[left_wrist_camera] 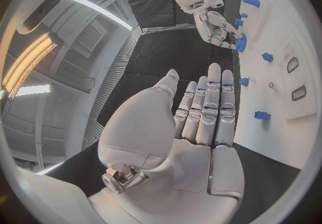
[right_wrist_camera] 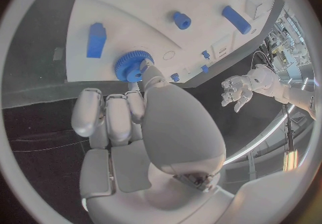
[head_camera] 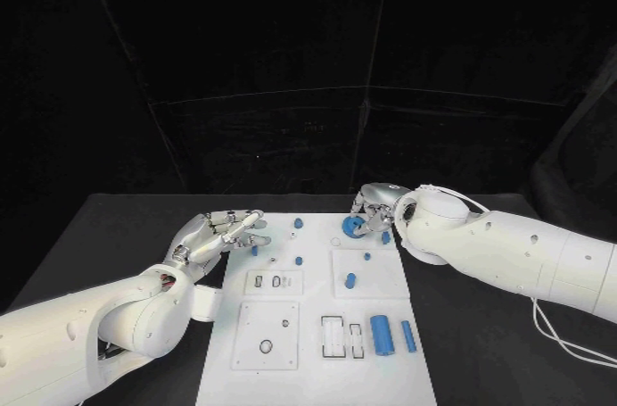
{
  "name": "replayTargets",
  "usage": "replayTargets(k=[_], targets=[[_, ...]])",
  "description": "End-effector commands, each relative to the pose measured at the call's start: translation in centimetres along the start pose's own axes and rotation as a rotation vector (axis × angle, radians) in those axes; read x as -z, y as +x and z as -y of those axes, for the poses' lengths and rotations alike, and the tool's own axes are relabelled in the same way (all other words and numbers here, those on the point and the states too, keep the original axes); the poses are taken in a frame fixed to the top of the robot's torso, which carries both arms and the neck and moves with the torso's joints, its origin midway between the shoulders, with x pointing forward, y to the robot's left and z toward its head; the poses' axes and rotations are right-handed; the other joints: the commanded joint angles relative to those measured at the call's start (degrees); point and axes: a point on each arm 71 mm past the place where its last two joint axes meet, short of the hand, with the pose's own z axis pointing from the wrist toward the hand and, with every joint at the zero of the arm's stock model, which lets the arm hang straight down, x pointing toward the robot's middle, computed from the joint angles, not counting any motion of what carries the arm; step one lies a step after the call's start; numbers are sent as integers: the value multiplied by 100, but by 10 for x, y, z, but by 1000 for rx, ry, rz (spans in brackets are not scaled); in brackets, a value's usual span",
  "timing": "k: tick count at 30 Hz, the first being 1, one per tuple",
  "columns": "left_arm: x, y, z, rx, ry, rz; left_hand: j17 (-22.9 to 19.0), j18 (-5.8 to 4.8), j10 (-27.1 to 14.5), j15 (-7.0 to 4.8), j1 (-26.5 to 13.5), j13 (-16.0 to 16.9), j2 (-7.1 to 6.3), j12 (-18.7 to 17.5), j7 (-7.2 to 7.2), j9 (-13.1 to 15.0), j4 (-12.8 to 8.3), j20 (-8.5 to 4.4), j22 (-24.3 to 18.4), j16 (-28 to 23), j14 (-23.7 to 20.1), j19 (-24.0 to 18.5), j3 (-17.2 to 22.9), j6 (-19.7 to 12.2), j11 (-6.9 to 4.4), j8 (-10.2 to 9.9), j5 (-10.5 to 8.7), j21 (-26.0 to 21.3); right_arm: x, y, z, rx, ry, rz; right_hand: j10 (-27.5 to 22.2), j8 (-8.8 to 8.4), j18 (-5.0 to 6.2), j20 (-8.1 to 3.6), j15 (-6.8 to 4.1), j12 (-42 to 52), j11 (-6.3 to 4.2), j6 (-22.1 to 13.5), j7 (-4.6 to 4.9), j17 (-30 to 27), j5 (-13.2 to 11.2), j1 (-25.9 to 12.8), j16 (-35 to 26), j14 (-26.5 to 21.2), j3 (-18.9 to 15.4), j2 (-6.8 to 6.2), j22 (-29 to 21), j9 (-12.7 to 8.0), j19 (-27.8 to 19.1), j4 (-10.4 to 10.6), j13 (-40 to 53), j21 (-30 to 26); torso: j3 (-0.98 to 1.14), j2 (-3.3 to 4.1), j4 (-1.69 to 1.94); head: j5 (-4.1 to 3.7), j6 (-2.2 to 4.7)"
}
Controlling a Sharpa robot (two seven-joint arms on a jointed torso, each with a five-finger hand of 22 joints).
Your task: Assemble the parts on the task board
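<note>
The blue gear point(right_wrist_camera: 134, 66) sits at the far end of the white board point(head_camera: 315, 370), near its right-hand far corner, and the right hand point(head_camera: 370, 211) is on it: in the right wrist view the fingertips point(right_wrist_camera: 149, 71) meet the toothed rim, the remaining fingers lying close together alongside. I can't tell for sure whether it is truly pinched or only touched, or whether it is already seated on the board.

My worry is the hold. It looks to be by the rim alone, so a small twist of the wrist could tip the gear or let it slide out, and a round, toothed part would likely roll off across the black surface point(head_camera: 128, 236). If it has to drop over a post or into a recess, coming down tilted could jam it halfway. The big white forearm also hangs over that end of the board, where a blue block point(right_wrist_camera: 96, 40) lies just beside the gear and a small blue peg point(right_wrist_camera: 181, 20) a bit further off; a careless sweep could knock them.

The left hand point(head_camera: 221, 231) hovers at the board's left edge, fingers fairly straight and side by side, holding nothing. It is near some small pegs too.

The gear itself is a flat, bright blue disc with fine teeth all round and a raised hub in the middle.
</note>
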Motion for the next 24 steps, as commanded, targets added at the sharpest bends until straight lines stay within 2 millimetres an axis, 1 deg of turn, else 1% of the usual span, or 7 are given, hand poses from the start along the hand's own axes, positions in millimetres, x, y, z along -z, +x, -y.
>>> replayTargets(k=[1, 8, 13, 16, 18, 20, 24], targets=[[0, 1, 1, 4, 7, -15, 7, 81, -22, 19, 45, -9, 4, -17, 28, -7, -28, -5, -7, -32, -27, 31, -8, -17, 28, -23, 17, -24, 2, -4, -9, 11, -47, 70, 161, 75, -86, -12, -36, 22, -131, 365, -123, 12, 6, -33, 42, 145, 87, 132, 54, 30, 60, 25, 16, 42, -3, 5, 11, -3, 14], [0, 2, 1, 5, 5, -16, 16, 82, -24, 20, 51, -9, 10, -25, 29, -7, -42, -4, -11, -37, -33, 30, -4, -20, 29, -29, 16, -29, 9, -6, -30, -37, -107, 105, 162, -23, -94, -29, -46, -7, -135, 394, -131, 2, 83, -268, 48, 144, 204, 51, 93, -1, 77, 90, 20, 63, -17, 5, 20, 10, 37], [0, 2, 2, 6, 5, -18, 17, 81, -25, 20, 51, -9, 11, -26, 29, -7, -44, -4, -12, -38, -34, 30, -4, -20, 30, -30, 16, -30, 9, -6, -50, -60, -150, 131, 155, -74, -96, -28, -42, -30, -129, 390, -123, -4, 137, -356, 50, 143, 257, 0, 103, -12, 79, 112, 14, 69, -11, 12, 24, 25, 43], [0, 3, 2, 6, 4, -19, 17, 81, -25, 20, 51, -9, 11, -26, 29, -7, -44, -4, -12, -38, -34, 30, -4, -20, 30, -30, 16, -30, 5, -6, -63, -62, -171, 143, 154, -90, -96, -27, -41, -34, -127, 386, -120, -2, 152, -377, 52, 143, 274, -13, 108, -15, 81, 116, 15, 71, -13, 16, 28, 29, 44], [0, 3, 2, 7, 4, -20, 17, 81, -25, 20, 51, -9, 11, -26, 29, -7, -44, -4, -12, -38, -34, 30, -4, -20, 30, -30, 16, -30, 3, -5, -72, -57, -184, 150, 153, -103, -97, -26, -40, -39, -125, 384, -118, 0, 163, -393, 55, 144, 290, -20, 112, -17, 82, 119, 14, 73, -23, 17, 38, 11, 49], [0, 3, 2, 7, 5, -21, 17, 81, -25, 20, 51, -9, 11, -26, 29, -7, -44, -4, -12, -38, -34, 30, -4, -20, 30, -30, 16, -30, -1, -4, -80, -53, -197, 151, 153, -103, -97, -26, -40, -39, -125, 384, -118, 0, 163, -393, 55, 144, 290, -20, 112, -17, 82, 119, 14, 73, -24, 15, 40, 8, 49], [0, 4, 1, 8, 5, -21, 17, 81, -25, 20, 51, -9, 11, -26, 29, -7, -44, -4, -12, -38, -34, 30, -4, -20, 30, -30, 16, -30, -6, 1, -94, -47, -215, 139, 151, -116, -98, -25, -39, -47, -123, 386, -116, -15, 175, -409, 49, 141, 316, -22, 119, -18, 86, 122, 10, 76, -10, 26, 33, 47, 45]])
